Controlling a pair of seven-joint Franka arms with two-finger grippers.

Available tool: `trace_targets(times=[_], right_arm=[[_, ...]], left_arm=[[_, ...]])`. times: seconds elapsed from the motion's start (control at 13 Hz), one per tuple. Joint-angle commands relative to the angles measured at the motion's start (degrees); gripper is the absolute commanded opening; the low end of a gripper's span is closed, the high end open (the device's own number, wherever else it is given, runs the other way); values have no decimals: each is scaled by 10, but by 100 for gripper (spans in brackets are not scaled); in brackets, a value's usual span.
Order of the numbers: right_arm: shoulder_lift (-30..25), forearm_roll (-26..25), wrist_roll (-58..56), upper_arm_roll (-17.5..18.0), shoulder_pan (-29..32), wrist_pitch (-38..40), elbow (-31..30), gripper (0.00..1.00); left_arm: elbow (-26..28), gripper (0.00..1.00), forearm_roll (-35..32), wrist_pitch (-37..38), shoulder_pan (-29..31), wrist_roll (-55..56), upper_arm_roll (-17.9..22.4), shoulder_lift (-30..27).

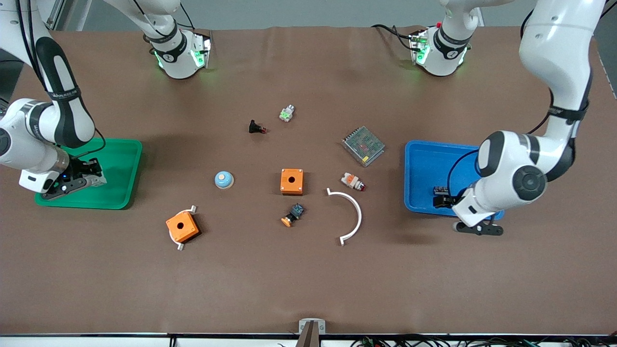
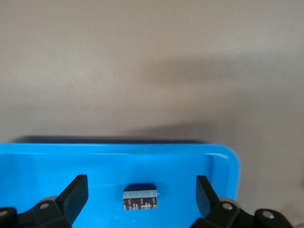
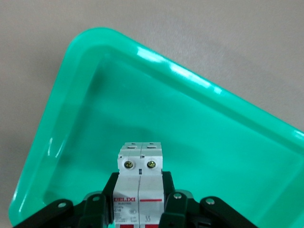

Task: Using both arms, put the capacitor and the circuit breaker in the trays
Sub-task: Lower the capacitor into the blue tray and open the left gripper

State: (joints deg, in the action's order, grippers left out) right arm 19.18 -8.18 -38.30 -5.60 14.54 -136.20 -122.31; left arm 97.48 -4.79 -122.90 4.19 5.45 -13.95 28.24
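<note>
Left gripper (image 2: 140,199): over the near corner of the blue tray (image 1: 424,164) at the left arm's end of the table; fingers spread wide apart, holding nothing.
Capacitor (image 2: 140,198): lying on the blue tray's floor between the spread fingers, touching neither. In my judgement this half of the task looks done.
Right gripper (image 3: 140,206): low over the green tray (image 1: 120,159) at the right arm's end; fingers clamped on the breaker.
Breaker (image 3: 140,183): white block gripped on both sides, its screw end pointing out over the tray floor. I cannot tell whether it touches the floor.
Left to do: as I judge it, only the breaker's release into the green tray.
Mid-table: two orange boxes (image 1: 291,181), a white arc (image 1: 354,214), a blue dome (image 1: 224,180) and a mesh box (image 1: 363,145), all well apart from both trays.
</note>
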Motion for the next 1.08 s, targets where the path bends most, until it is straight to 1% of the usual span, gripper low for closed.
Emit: trace_targets(times=[0.0, 0.15, 0.31, 0.38, 0.46, 0.54, 0.69, 0.77, 0.85, 0.92, 1.0], right_arm=[[0, -14, -10, 13, 15, -6, -6, 18], [8, -14, -10, 14, 16, -6, -7, 19], [10, -14, -13, 14, 17, -7, -7, 21], [14, -13, -13, 14, 16, -7, -6, 38], [15, -11, -13, 14, 16, -7, -5, 83], [15, -10, -13, 15, 16, -6, -3, 100], [8, -8, -11, 16, 15, 1, 1, 100], [-4, -4, -9, 20, 11, 9, 1, 100], [-27, 13, -9, 27, 9, 41, 10, 100], [-44, 42, -10, 35, 7, 83, 28, 100], [-65, 84, -5, 37, 5, 129, 43, 100]], left_arm=[[-57, 100, -10, 70, 4, 25, -5, -34], [-115, 100, -10, 128, 7, 25, -4, -35], [-151, 100, -13, 178, 7, 27, 3, -37], [-162, 100, -14, 192, 11, 26, 10, -44], [-166, 100, -11, 193, 21, 25, 11, -49], [-166, 100, -13, 193, 31, 25, 10, -52], [-166, 100, -18, 195, 32, 26, 12, -71], [-166, 100, -17, 195, 35, 23, 11, -83], [-167, 100, -18, 196, 40, 17, 10, -91], [-164, 100, -15, 198, 53, 11, 10, -109], [-164, 100, -12, 198, 66, 11, 6, -121]])
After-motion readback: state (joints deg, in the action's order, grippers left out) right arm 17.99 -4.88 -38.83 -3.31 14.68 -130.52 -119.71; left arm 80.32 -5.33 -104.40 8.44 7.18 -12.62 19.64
